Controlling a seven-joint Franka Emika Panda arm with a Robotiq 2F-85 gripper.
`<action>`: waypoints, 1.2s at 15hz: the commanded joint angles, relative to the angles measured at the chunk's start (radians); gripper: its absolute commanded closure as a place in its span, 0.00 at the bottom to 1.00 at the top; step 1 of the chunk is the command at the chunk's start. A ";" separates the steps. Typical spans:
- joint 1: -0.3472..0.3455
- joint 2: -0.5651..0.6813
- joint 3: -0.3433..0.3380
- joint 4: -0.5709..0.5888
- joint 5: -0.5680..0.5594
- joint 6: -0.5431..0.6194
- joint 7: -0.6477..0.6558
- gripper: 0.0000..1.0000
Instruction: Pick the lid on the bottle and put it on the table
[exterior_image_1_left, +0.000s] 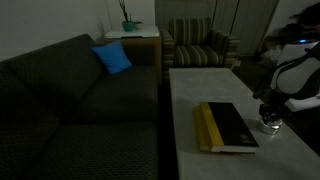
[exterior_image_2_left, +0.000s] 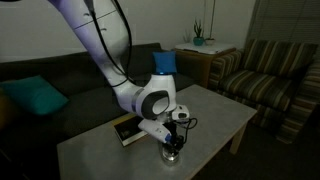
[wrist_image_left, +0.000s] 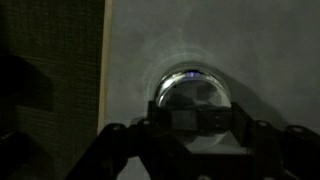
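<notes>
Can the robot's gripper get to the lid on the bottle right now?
Probably yes. The gripper hangs right over the bottle, with nothing between them; the book lies off to the side. Whether it already touches the lid is too dark to tell.

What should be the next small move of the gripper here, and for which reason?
Probably twist or lift the lid. In the wrist view the gripper sits directly over the bottle, fingers on both sides of its top, and an exterior view shows it right above the bottle. Whether the jaws already grip the lid is unclear.

No legible text, labels or numbers anywhere.
</notes>
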 joint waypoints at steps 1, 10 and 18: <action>-0.005 -0.003 0.004 -0.006 -0.011 0.007 0.006 0.31; -0.016 -0.012 0.016 -0.024 -0.012 0.018 -0.009 0.56; -0.006 -0.060 0.000 -0.124 -0.022 0.099 -0.019 0.56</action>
